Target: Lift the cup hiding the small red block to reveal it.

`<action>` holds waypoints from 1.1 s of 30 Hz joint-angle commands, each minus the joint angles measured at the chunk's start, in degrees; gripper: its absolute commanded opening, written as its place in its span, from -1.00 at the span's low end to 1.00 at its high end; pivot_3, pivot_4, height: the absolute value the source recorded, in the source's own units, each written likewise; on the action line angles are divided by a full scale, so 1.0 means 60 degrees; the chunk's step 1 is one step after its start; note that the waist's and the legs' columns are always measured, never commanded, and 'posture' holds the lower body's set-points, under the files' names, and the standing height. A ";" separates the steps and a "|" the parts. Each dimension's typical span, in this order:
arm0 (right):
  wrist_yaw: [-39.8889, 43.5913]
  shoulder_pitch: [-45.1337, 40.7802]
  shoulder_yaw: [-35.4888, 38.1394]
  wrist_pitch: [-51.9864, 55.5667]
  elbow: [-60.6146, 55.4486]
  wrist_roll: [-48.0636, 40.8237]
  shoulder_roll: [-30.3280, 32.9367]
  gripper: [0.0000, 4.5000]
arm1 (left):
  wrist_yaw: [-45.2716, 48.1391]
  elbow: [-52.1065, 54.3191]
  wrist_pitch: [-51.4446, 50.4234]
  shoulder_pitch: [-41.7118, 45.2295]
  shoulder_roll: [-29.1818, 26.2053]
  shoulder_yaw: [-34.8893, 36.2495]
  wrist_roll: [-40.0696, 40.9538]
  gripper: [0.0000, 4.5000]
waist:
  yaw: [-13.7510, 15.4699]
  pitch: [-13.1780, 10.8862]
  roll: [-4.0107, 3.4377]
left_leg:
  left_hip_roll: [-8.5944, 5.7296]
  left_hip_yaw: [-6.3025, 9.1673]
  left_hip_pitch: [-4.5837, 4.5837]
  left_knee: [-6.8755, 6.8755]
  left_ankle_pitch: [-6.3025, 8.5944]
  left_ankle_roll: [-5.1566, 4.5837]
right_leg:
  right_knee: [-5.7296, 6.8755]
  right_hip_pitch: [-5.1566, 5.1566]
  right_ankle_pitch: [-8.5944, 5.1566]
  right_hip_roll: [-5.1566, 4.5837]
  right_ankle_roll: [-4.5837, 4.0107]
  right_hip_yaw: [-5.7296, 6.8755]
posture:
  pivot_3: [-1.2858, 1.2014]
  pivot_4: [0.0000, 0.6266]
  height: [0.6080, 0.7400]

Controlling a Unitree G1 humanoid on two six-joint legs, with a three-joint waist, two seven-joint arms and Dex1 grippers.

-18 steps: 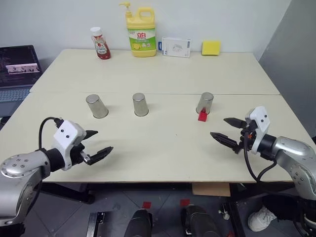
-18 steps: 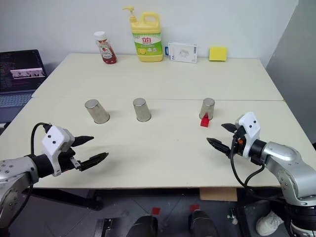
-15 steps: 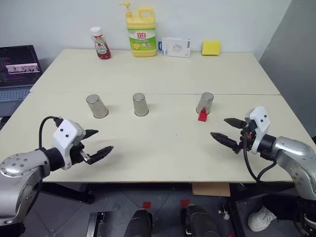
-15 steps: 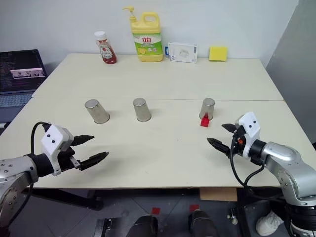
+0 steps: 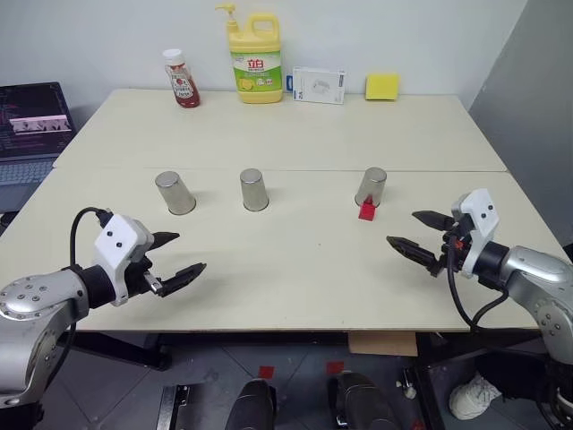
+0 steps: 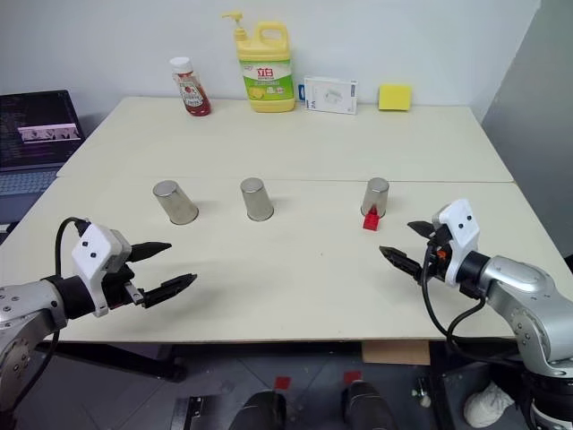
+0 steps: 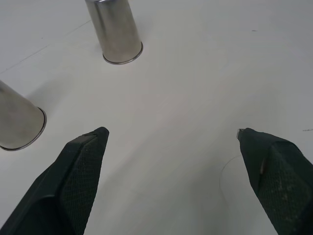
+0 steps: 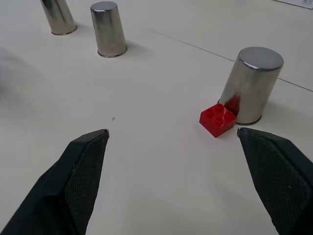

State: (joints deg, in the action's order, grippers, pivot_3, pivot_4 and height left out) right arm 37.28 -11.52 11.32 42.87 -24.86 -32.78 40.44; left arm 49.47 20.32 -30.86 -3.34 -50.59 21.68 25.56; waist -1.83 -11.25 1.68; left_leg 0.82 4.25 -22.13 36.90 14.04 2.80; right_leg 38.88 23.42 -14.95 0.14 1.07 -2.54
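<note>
Three upturned metal cups are standing in a row across the middle of the head views on the pale bench, spaced well apart so that each could hide something. The left cup and the middle cup are sitting flat with nothing showing around them. The cup at right of centre is also resting mouth down, and the small red block is lying in plain sight just in front of its base, touching or nearly touching the rim, so it is sitting beside the cup rather than under it. The block is not yet hidden, which reads as the task not having begun.

The left hand is hovering low in the lower left of the frame, fingers spread wide and holding nothing. The right hand is hovering at the lower right, near the block and its cup but clear of both, also spread wide and empty, probably so as not to knock either.

Along the top edge, a sauce bottle, a yellow detergent jug, a small white box and a yellow sponge are standing out of the way.
</note>
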 commanded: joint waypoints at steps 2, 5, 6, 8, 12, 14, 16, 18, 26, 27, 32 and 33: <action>0.0069 0.0200 0.0366 -0.0249 -0.0244 -0.0052 0.0108 0.98 | -0.0008 0.0165 0.0103 0.0222 -0.0178 0.0017 -0.0074 1.00 | 0.0001 0.0000 0.0000 | 0.0000 0.0000 -0.0001 0.0000 0.0000 0.0000 | 0.0000 0.0000 0.0000 0.0000 0.0001 0.0000 | 0.03 -0.52 1.00; 0.0140 0.0376 0.0438 -0.0375 -0.0215 -0.0009 0.0137 0.98 | 0.0010 0.0125 0.0092 0.0304 -0.0177 -0.0022 -0.0089 1.00 | 0.0001 0.0000 0.0000 | 0.0000 0.0000 -0.0001 0.0000 0.0000 0.0000 | 0.0000 0.0000 0.0000 0.0000 0.0000 0.0000 | 0.03 -0.52 1.00; 0.0170 0.0447 0.0467 -0.0431 -0.0197 0.0015 0.0159 0.98 | 0.0028 0.0110 0.0106 0.0332 -0.0180 -0.0045 -0.0099 1.00 | 0.0000 0.0000 0.0000 | 0.0000 0.0000 -0.0001 0.0000 0.0000 0.0000 | 0.0000 0.0000 -0.0001 0.0000 -0.0001 0.0000 | 0.03 -0.52 1.00; 0.0225 0.0556 0.0511 -0.0541 -0.0160 0.0049 0.0195 0.98 | 0.0041 0.0087 0.0133 0.0397 -0.0167 -0.0086 -0.0112 1.00 | -0.0001 0.0000 0.0000 | 0.0000 0.0000 0.0000 0.0000 0.0000 0.0000 | 0.0000 0.0000 -0.0001 0.0000 -0.0001 0.0001 | 0.03 -0.52 1.00; 0.0308 0.0670 0.0577 -0.0755 -0.0091 0.0074 0.0240 0.98 | 0.0057 0.0102 0.0085 0.0475 -0.0156 -0.0139 -0.0058 1.00 | -0.0001 0.0000 0.0000 | 0.0000 0.0000 -0.0001 0.0000 0.0000 0.0000 | 0.0000 0.0000 -0.0001 0.0000 0.0000 0.0000 | 0.03 -0.52 1.00; 0.0323 0.0655 0.0558 -0.0806 -0.0049 0.0085 0.0256 0.98 | 0.0066 0.0087 0.0058 0.0506 -0.0163 -0.0162 -0.0056 1.00 | -0.0001 0.0000 0.0000 | 0.0000 0.0000 -0.0001 0.0000 0.0000 0.0000 | 0.0000 0.0000 -0.0001 0.0000 0.0000 0.0000 | 0.03 -0.52 1.00; 0.0330 0.0659 0.0535 -0.0855 -0.0022 0.0080 0.0270 0.98 | 0.0063 0.0127 -0.0002 0.0522 -0.0156 -0.0186 -0.0029 1.00 | -0.0001 0.0000 0.0000 | 0.0000 -0.0001 0.0000 0.0000 0.0000 0.0000 | 0.0000 0.0000 -0.0001 0.0000 -0.0001 0.0000 | 0.03 -0.52 1.00; 0.0348 0.0696 0.0515 -0.0923 0.0012 0.0093 0.0275 0.98 | 0.0027 0.0202 -0.0080 0.0546 -0.0121 -0.0180 0.0037 1.00 | 0.0000 0.0000 0.0000 | 0.0000 0.0000 0.0000 0.0000 0.0000 0.0000 | 0.0000 0.0000 -0.0001 0.0000 -0.0001 0.0000 | 0.03 -0.52 1.00; 0.0441 0.0808 0.0565 -0.1083 0.0126 0.0129 0.0313 0.98 | 0.0015 0.0265 -0.0230 0.0549 -0.0137 -0.0157 0.0120 1.00 | 0.0000 0.0000 0.0000 | 0.0000 0.0000 -0.0001 0.0000 0.0000 0.0000 | -0.0001 0.0000 -0.0001 0.0000 0.0000 0.0000 | 0.03 -0.52 1.00; 0.0456 0.0822 0.0584 -0.1091 0.0130 0.0125 0.0322 0.98 | 0.0029 0.0275 -0.0222 0.0495 -0.0152 -0.0150 0.0095 1.00 | 0.0000 0.0000 0.0001 | 0.0000 0.0000 -0.0001 0.0000 0.0000 0.0000 | -0.0001 0.0000 -0.0001 0.0000 -0.0001 0.0001 | 0.03 -0.52 1.00; 0.0500 0.0775 0.0606 -0.1113 0.0191 0.0116 0.0374 0.98 | 0.0034 0.0326 -0.0316 0.0380 -0.0181 -0.0101 0.0122 1.00 | 0.0000 -0.0001 0.0001 | -0.0001 0.0000 -0.0001 0.0000 0.0000 0.0000 | -0.0001 0.0000 -0.0002 0.0000 -0.0002 -0.0001 | 0.03 -0.52 1.00; 0.0493 0.0740 0.0582 -0.1115 0.0202 0.0115 0.0368 0.98 | 0.0074 0.0388 -0.0383 0.0400 -0.0136 -0.0054 0.0280 1.00 | 0.0000 0.0000 0.0001 | 0.0000 -0.0001 -0.0001 0.0000 0.0000 0.0000 | -0.0001 0.0000 -0.0002 0.0000 -0.0002 -0.0001 | 0.03 -0.52 1.00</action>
State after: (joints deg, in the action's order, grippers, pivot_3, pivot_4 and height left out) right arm 39.92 -6.28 12.87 37.34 -22.96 -32.08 42.02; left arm 49.54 20.37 -32.81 -1.13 -50.61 20.21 26.08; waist -1.83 -11.25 1.69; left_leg 0.82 4.25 -22.13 36.90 14.04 2.80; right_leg 38.88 23.42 -14.97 0.14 1.05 -2.55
